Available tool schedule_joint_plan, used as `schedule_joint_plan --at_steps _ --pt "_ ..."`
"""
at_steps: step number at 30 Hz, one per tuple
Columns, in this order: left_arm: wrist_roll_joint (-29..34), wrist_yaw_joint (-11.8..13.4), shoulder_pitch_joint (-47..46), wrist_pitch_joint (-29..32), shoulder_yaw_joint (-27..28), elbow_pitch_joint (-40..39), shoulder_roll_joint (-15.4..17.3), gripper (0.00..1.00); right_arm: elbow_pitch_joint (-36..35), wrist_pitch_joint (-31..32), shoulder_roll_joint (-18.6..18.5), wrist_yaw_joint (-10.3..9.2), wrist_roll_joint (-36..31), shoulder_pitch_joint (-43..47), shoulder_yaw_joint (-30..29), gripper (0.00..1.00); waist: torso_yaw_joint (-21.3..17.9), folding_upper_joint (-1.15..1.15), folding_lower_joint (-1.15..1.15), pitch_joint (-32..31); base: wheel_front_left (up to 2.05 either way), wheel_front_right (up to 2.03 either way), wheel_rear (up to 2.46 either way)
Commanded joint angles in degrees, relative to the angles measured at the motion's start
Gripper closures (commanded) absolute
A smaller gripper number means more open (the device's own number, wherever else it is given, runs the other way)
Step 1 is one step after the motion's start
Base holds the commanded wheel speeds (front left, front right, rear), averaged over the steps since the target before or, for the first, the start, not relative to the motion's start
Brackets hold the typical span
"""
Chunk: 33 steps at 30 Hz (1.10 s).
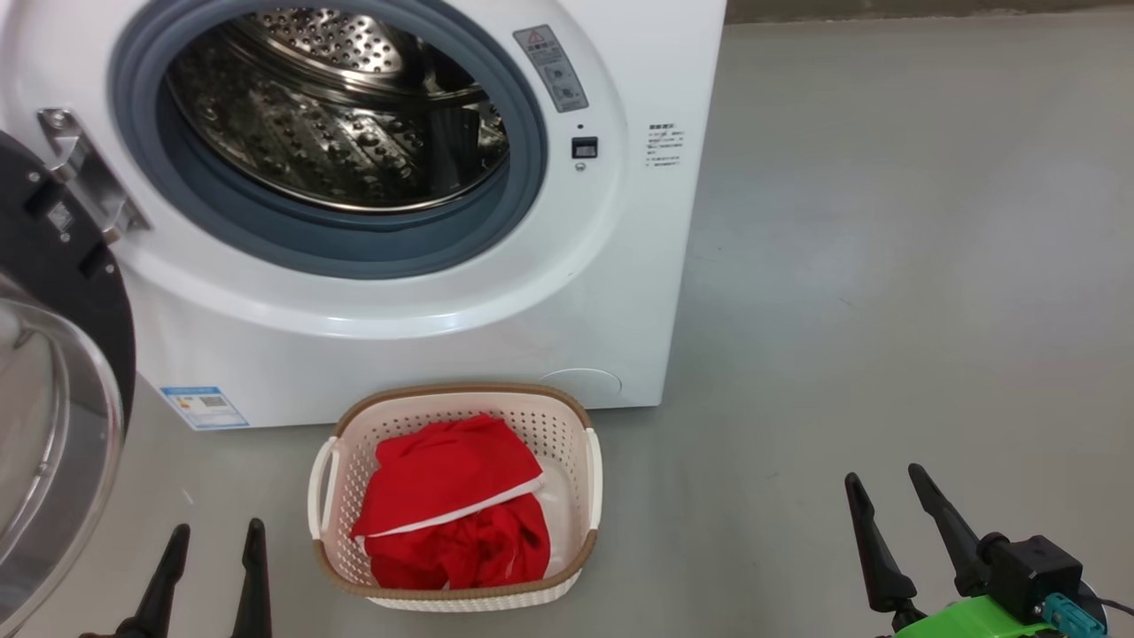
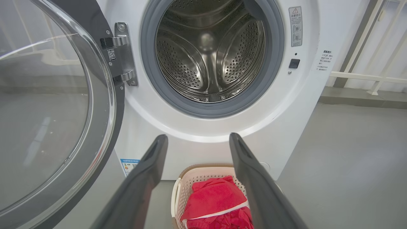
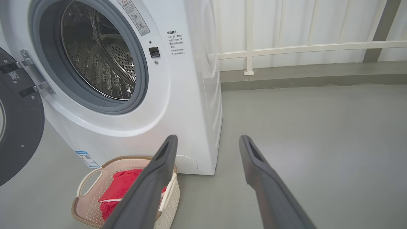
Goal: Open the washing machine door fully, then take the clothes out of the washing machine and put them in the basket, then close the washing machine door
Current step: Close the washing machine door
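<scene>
— What do we count ahead of us?

— One washing machine (image 1: pixel 425 354), white, with one grey gasket (image 1: pixel 532 177) ringing one perforated steel drum (image 1: pixel 337 115). One washing machine door (image 1: pixel 62 266) stands open at 9 o'clock of that opening, hung on one metal hinge plate (image 1: pixel 89 177), its clear bowl window facing us.

— And the laundry?

— We see the clothes (image 1: pixel 452 505) as a red heap crossed by one white trim line, lying in the basket (image 1: pixel 461 392). How many garments make up the heap we cannot tell.

— Where does the basket sit?

— One basket, on the grey floor (image 1: pixel 886 266) at 6 o'clock of the drum opening, just in front of the machine's base. It has two handles, at 3 and 9 o'clock of its rim. One blue label (image 1: pixel 204 408) sits on the machine at 10 o'clock of the basket.

— Our claws?

— Two. In the head view the left claw (image 1: pixel 219 527) is at 7 o'clock and the right claw (image 1: pixel 883 474) at 5 o'clock. Each has two dark fingers spread wide, gripping nothing. Both are apart from the basket.
</scene>
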Motion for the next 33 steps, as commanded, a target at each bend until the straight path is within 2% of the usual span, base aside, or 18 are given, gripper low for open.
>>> schedule_joint_plan --at_steps 1,9,24,33 --pt "0.5 0.0 -1.5 -0.3 1.5 -1.0 0.4 0.00 -1.2 -0.4 -0.4 0.36 -0.7 -1.0 1.0 0.00 0.8 0.00 0.00 -0.2 0.00 0.00 0.00" --pt "0.0 0.0 -1.0 -0.3 1.6 -0.8 0.0 0.00 -0.9 -0.4 -0.7 0.36 -0.6 -0.8 1.9 0.00 4.0 0.00 0.00 -0.8 0.00 0.00 0.00" --pt "-1.1 0.1 -0.3 -0.3 2.6 -0.4 -0.7 0.00 0.2 -0.4 -2.0 0.36 -0.4 -2.8 4.7 0.00 15.5 0.00 0.00 -0.8 0.00 0.00 0.00" --pt "-3.6 1.3 0.1 -0.3 0.9 0.1 -0.8 0.00 0.8 -0.4 -2.9 0.36 -0.2 -4.2 6.3 0.00 22.2 0.00 0.00 -0.7 0.00 0.00 0.00"
